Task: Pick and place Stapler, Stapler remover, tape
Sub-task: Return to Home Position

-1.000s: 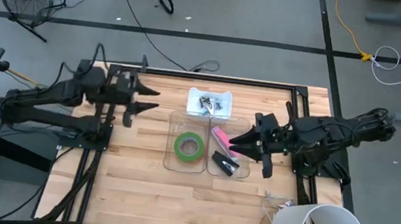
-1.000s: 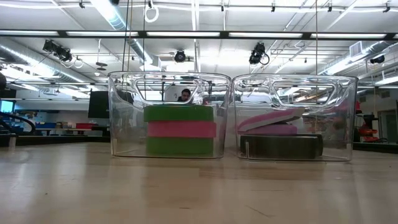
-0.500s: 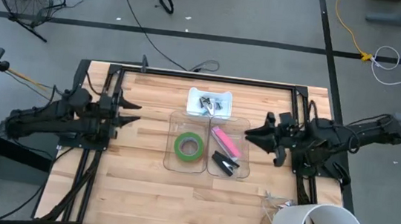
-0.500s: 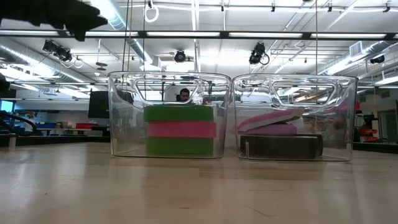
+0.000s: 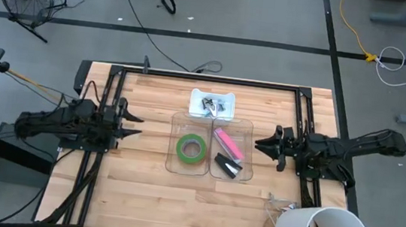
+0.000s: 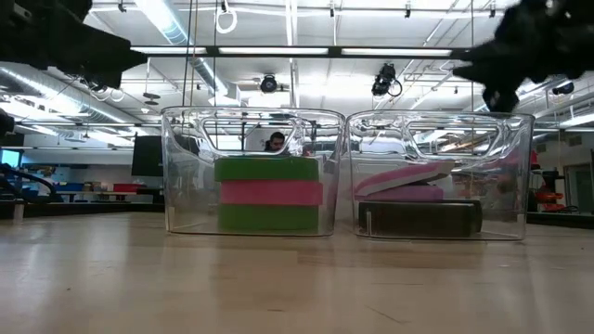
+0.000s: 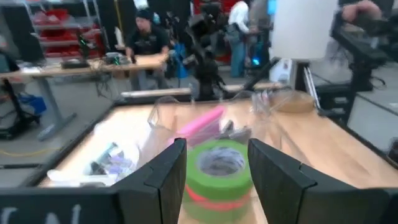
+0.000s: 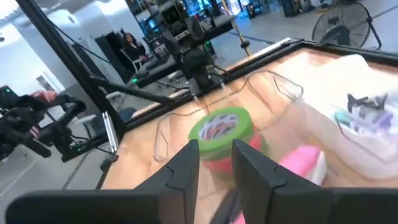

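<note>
The left gripper (image 5: 135, 123) hung near the table's (image 5: 141, 198) left edge, fingers parted and empty. The right gripper (image 5: 260, 144), nearly shut and also empty, hung toward the right edge. Between them the green tape (image 5: 191, 148) lay in the left clear bin (image 5: 171, 159). The pink stapler (image 5: 226, 142) and black stapler (image 5: 226, 166) lay in the right clear bin (image 5: 248, 171). Staple removers (image 5: 211, 107) sat in the white bin (image 5: 196, 96).

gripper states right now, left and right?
Left gripper: open, holding nothing.
Right gripper: mostly shut, holding nothing.
</note>
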`<control>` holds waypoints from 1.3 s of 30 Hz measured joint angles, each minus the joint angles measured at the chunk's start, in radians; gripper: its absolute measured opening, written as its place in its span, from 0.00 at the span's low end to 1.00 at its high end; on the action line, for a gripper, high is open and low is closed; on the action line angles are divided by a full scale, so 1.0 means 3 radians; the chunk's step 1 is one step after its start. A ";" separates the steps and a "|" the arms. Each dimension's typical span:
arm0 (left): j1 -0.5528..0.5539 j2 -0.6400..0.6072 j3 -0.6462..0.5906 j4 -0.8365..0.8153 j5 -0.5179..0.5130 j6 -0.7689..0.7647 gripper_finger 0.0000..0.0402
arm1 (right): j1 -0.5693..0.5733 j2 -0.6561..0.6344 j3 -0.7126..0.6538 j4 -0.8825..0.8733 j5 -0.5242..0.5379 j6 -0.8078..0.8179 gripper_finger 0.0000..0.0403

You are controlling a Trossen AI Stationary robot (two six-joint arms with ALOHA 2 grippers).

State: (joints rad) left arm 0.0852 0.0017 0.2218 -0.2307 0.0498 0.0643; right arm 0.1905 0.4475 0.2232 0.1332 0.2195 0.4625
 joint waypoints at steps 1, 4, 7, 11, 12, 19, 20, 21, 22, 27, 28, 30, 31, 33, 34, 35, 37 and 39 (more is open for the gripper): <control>-0.0025 0.0000 -0.0012 -0.0030 -0.0001 -0.0001 0.44 | 0.0000 -0.0129 -0.0133 -0.0002 -0.0001 0.0000 0.24; -0.0056 0.0000 -0.0047 0.0010 -0.0004 -0.0001 0.44 | 0.0001 -0.0450 -0.0505 0.0032 -0.0001 0.0000 0.24; -0.0056 0.0000 -0.0144 -0.0006 -0.0004 0.0000 0.44 | 0.0001 -0.0730 -0.0688 -0.0383 -0.0015 -0.0004 0.24; -0.0056 0.0000 -0.0423 0.0121 -0.0005 0.0000 0.44 | 0.0014 -0.1010 -0.0671 -0.0161 -0.0182 -0.0029 0.24; -0.0056 0.0003 -0.0473 0.0191 -0.0003 -0.0003 0.44 | 0.0025 -0.1132 -0.0673 -0.0175 -0.0178 -0.0014 0.24; -0.0075 -0.0001 -0.0595 0.0784 -0.0068 -0.0001 0.44 | 0.0068 -0.1492 -0.0693 0.0255 -0.0146 -0.0004 0.24; -0.0074 -0.0001 -0.0659 0.0899 -0.0068 -0.0001 0.44 | 0.0084 -0.1494 -0.0686 0.0289 -0.0145 -0.0006 0.24; -0.0074 -0.0001 -0.0712 0.0941 -0.0072 0.0008 0.44 | 0.0093 -0.1492 -0.0686 0.0336 -0.0150 -0.0009 0.24; -0.0067 0.0002 -0.0708 0.0964 -0.0067 0.0002 0.44 | 0.0105 -0.1492 -0.0691 0.0362 -0.0156 -0.0010 0.24; -0.0050 -0.0004 -0.0711 0.0920 -0.0067 0.0000 0.44 | 0.0115 -0.1492 -0.0692 0.0413 -0.0175 -0.0010 0.24; -0.0029 -0.0004 -0.0711 0.0918 -0.0055 0.0001 0.44 | 0.0108 -0.1492 -0.0692 0.0402 -0.0177 -0.0011 0.24; 0.0038 -0.0004 -0.0711 0.0920 -0.0070 0.0000 0.44 | 0.0108 -0.1492 -0.0692 0.0397 -0.0176 -0.0010 0.24; 0.0069 -0.0004 -0.0712 0.0921 -0.0070 0.0001 0.44 | 0.0108 -0.1491 -0.0692 0.0391 -0.0176 -0.0010 0.24; 0.0135 -0.0004 -0.0712 0.0923 -0.0067 0.0000 0.44 | 0.0108 -0.1490 -0.0692 0.0374 -0.0177 -0.0011 0.24; 0.0168 -0.0004 -0.0712 0.0923 -0.0066 0.0000 0.44 | 0.0108 -0.1490 -0.0692 0.0374 -0.0176 -0.0010 0.24; 0.0197 -0.0004 -0.0712 0.0923 -0.0068 0.0001 0.44 | 0.0108 -0.1490 -0.0692 0.0372 -0.0177 -0.0011 0.24; 0.0225 -0.0004 -0.0712 0.0923 -0.0072 0.0000 0.44 | 0.0107 -0.1488 -0.0692 0.0374 -0.0176 -0.0011 0.24; 0.0240 -0.0004 -0.0712 0.0925 -0.0069 0.0001 0.44 | 0.0107 -0.1488 -0.0692 0.0365 -0.0161 -0.0017 0.24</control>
State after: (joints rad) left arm 0.1572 0.0006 0.0082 0.0467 0.0292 0.0646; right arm 0.2226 0.0010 0.0154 0.2429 0.1710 0.4575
